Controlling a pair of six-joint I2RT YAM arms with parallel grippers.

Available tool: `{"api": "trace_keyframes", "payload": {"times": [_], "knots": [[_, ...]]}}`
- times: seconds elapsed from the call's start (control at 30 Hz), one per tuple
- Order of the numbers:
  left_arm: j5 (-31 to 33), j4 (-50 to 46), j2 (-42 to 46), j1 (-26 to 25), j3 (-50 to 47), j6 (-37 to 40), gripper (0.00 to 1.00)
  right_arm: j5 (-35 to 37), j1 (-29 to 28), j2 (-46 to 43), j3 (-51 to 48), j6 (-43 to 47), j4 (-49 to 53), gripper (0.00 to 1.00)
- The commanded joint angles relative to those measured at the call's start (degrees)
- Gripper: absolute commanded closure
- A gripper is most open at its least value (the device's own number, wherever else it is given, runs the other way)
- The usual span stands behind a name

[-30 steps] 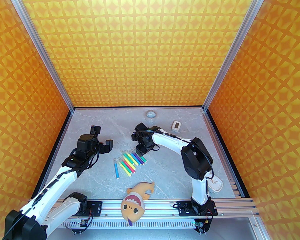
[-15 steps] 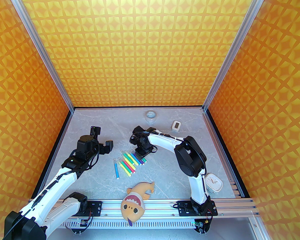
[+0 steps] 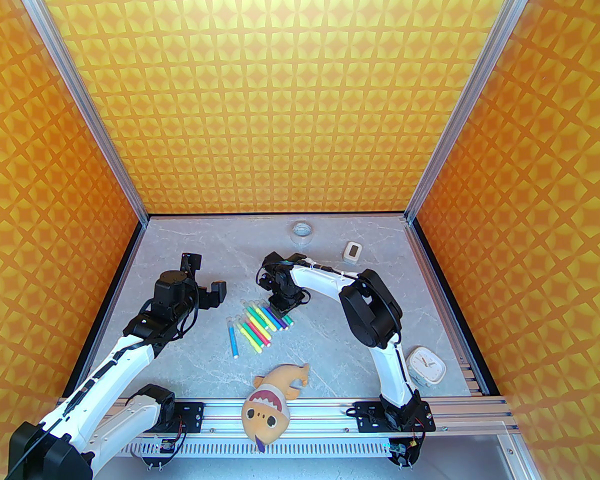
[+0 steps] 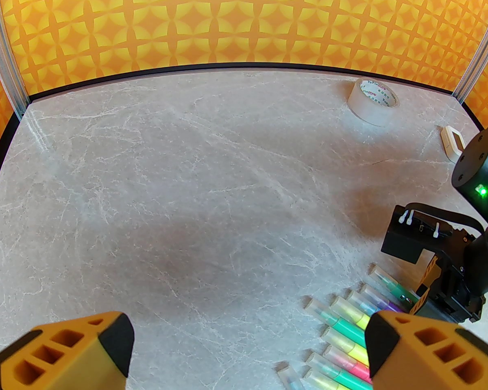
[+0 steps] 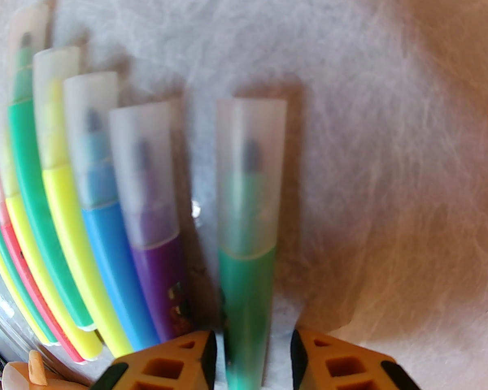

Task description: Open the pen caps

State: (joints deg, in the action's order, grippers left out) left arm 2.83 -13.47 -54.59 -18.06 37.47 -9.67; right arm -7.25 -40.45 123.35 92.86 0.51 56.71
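Note:
Several slim coloured markers [image 3: 260, 324] lie side by side mid-table, each ending in a translucent whitish pen cap [image 5: 142, 169]. My right gripper [image 5: 252, 339] is low over the row's right end. Its jaws straddle the barrel of a green marker [image 5: 246, 291], set slightly apart from the rest, with a narrow gap on each side; that marker's cap [image 5: 250, 169] points away from the fingers. In the top view the right gripper [image 3: 280, 310] covers the rightmost markers' far ends. My left gripper [image 3: 205, 275] hovers wide open left of the markers, holding nothing; the caps [image 4: 341, 305] lie beside its right finger [image 4: 423, 352].
One blue marker [image 3: 233, 339] lies apart, left of the row. A plush shark [image 3: 272, 393] rests at the near edge. A tape roll [image 3: 301, 230] and a small white device [image 3: 352, 251] sit near the back wall, and a white clock [image 3: 426, 364] near the right arm's base.
The right arm has moved slightly further left and down over the markers' right end, its jaws now around the green marker; the clock has come fully into view. The left arm has not moved.

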Motion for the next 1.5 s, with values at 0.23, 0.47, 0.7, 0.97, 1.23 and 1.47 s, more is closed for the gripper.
{"api": "trace_keyframes", "payload": {"times": [0.23, 0.47, 0.7, 0.97, 1.23, 1.47], "knots": [[0.06, 1.17, 0.36, -0.42, -0.95, -0.3, 0.01, 5.45, -0.36, 4.75, 3.54, -2.75, 3.51, 0.7], [0.0, 1.7, 0.28, -0.51, -1.26, -0.3, 0.01, 6.15, -0.34, 4.94, 3.07, -3.94, 2.85, 0.77], [0.0, 1.52, 0.19, -0.58, -1.35, -1.2, 0.01, 2.39, -0.33, 0.72, 1.16, -4.47, -0.29, 0.82], [-2.21, 3.31, -0.8, -0.66, -1.58, -4.62, 0.01, -3.02, 0.22, -6.88, -2.01, -5.73, -5.97, 0.89], [-4.53, 4.12, -2.29, -1.09, -0.5, -6.85, 0.01, -10.52, 1.9, -16.81, -10.33, -6.72, -16.74, 0.95], [-15.24, 8.55, -4.51, -1.14, 0.36, -11.13, 0.06, -15.01, 2.3, -24.97, -17.54, -6.54, -26.57, 0.99]]}}
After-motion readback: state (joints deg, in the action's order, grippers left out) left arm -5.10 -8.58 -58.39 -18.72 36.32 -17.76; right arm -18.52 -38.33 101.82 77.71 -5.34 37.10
